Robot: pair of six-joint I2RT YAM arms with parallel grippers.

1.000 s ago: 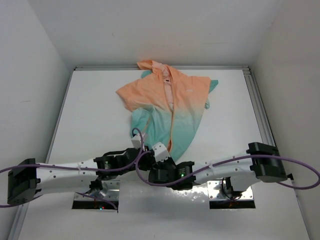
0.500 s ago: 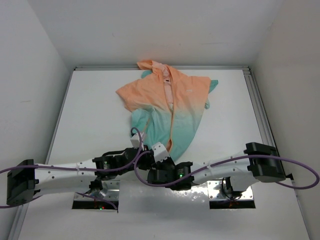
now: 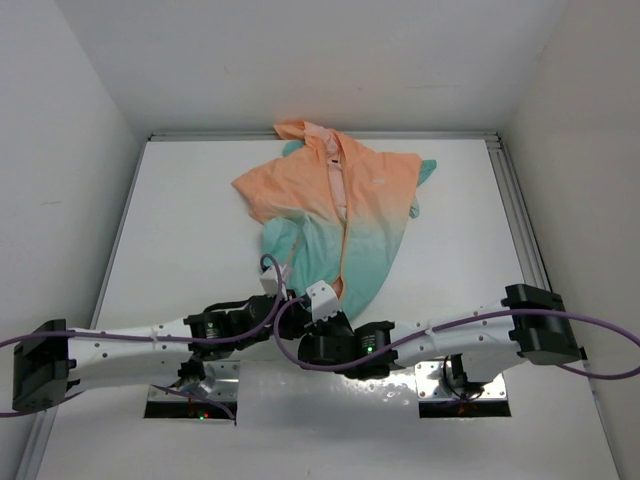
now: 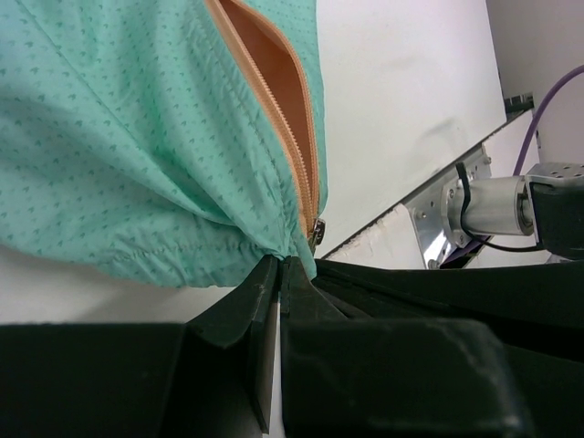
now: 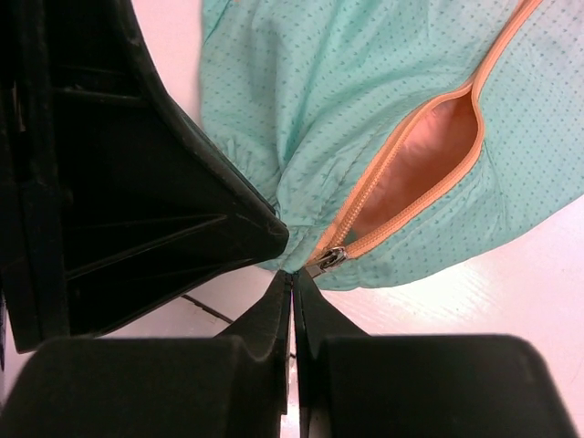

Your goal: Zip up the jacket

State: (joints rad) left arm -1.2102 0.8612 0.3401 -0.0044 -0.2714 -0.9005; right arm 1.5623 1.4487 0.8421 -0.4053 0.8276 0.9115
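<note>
White table (image 3: 180, 230) carries the jacket (image 3: 330, 215), spread ahead of both pincers. Its teal hem is pinched by the closed left gripper (image 4: 278, 269); the right gripper (image 5: 292, 278) is closed too, tips just beside the zipper slider (image 5: 330, 257).

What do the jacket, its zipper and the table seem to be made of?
The jacket: thin, matte cloth, probably a light synthetic; it puckers into fine folds and carries a tiny printed pattern. The zipper: orange tape with fine teeth, likely plastic; its slider glints like metal. The table: hard, smooth white board, slightly glossy.
</note>
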